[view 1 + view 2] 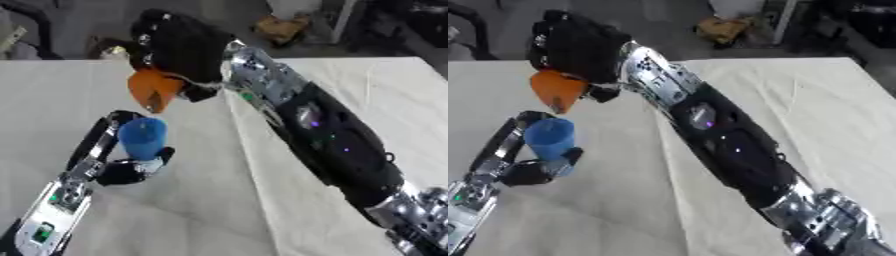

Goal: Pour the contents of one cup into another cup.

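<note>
An orange cup [153,89] hangs tipped over, its mouth pointing down toward a blue cup [143,136] just below it. My right hand [179,45] is shut on the orange cup from above and behind, the arm crossing the table from the lower right. The blue cup is held upright above the table, and my left hand [122,167] is shut on it, fingers curled round its far side and thumb at its base. What is in either cup is hidden.
A white cloth [367,95] covers the table, with a fold running down the middle. Beyond the far edge is a dark floor with a brown object [280,26] and other clutter.
</note>
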